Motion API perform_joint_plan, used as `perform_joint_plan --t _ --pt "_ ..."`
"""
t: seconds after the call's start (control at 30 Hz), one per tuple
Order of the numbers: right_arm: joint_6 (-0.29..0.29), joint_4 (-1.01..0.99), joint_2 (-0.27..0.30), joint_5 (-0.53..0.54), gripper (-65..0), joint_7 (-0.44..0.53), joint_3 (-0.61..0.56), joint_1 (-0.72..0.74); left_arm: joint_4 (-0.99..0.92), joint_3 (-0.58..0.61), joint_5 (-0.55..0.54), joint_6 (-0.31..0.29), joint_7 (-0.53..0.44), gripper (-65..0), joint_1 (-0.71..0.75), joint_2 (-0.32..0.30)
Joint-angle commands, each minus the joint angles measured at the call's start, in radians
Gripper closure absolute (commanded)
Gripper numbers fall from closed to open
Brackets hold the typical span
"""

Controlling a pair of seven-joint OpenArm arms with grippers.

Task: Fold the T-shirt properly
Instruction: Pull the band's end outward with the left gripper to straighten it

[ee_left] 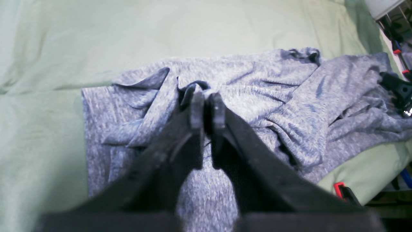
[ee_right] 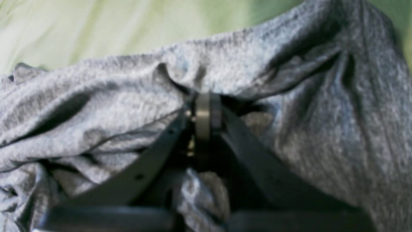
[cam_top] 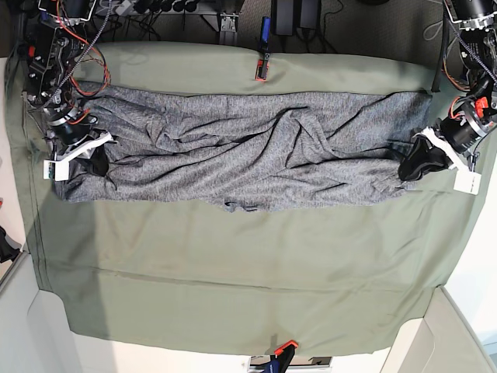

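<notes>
The heather-grey T-shirt (cam_top: 248,151) lies stretched sideways across the far half of the table, rumpled in its middle. At the cloth's right end in the base view is my left gripper (cam_top: 411,167). In the left wrist view its fingertips (ee_left: 197,106) stand a sliver apart over the T-shirt (ee_left: 257,90), with a dark hem curled at the tips. Whether cloth is pinched there does not show. My right gripper (cam_top: 97,163) is at the left end. In the right wrist view the right gripper (ee_right: 206,106) is shut, with the T-shirt (ee_right: 112,96) bunched around its tips.
An olive-green cloth (cam_top: 233,287) covers the table, held by orange clamps at the far edge (cam_top: 262,70) and the near edge (cam_top: 283,347). Cables and electronics (cam_top: 70,31) crowd the far left corner. White table edges show at both sides.
</notes>
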Motion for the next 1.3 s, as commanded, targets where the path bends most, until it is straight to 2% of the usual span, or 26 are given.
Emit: perform_joint_plan --t 0.0,0.03,0.07,0.1,0.37,0.6,0.8,0.97,1.03,1.2,1.27 --pt "0.004 0.017 0.008 0.016 0.0 0.024 0.002 0.016 0.012 -0.008 -0.023 -0.009 -0.023 -24.4 -0.009 -0.011" --pt "0.004 0.017 0.008 0.016 0.0 0.024 0.002 0.015 0.012 -0.007 -0.024 -0.009 -0.024 -34.0 -0.010 -0.011" --pt "0.004 0.017 0.008 0.016 0.0 0.023 0.002 0.015 0.012 -0.007 -0.024 -0.009 -0.024 -40.6 -0.010 -0.011" --pt "0.004 0.017 0.008 0.016 0.0 0.024 0.002 0.015 0.012 -0.008 -0.023 -0.009 -0.024 -42.5 -0.010 -0.013" --pt "0.004 0.017 0.008 0.016 0.0 0.023 0.002 0.016 -0.006 -0.071 0.071 -0.009 -0.023 -42.4 -0.010 -0.022" --pt "0.004 0.017 0.009 0.016 0.0 0.024 0.002 0.016 -0.250 -0.070 0.061 0.000 -0.024 -42.5 -0.037 -0.070" --pt "0.004 0.017 0.008 0.016 0.0 0.023 0.002 0.013 -0.455 -0.070 -0.012 -0.009 0.003 -42.5 -0.075 -0.098" --pt "0.004 0.017 0.008 0.042 0.0 0.023 0.002 0.013 -0.497 -0.070 -0.181 -0.009 0.124 -42.5 -0.074 -0.097" --pt "0.004 0.017 0.008 0.042 0.0 0.023 0.002 0.013 -0.497 -0.065 -0.207 -0.009 0.145 -42.5 -0.074 -0.097" --pt "0.004 0.017 0.008 0.041 0.0 0.023 0.002 0.013 -0.497 0.035 -0.214 -0.009 0.144 -42.5 -0.074 -0.097" --pt "0.004 0.017 0.008 0.041 0.0 0.023 0.002 0.013 -0.496 0.094 -0.248 -0.009 0.145 -42.5 -0.074 -0.097"
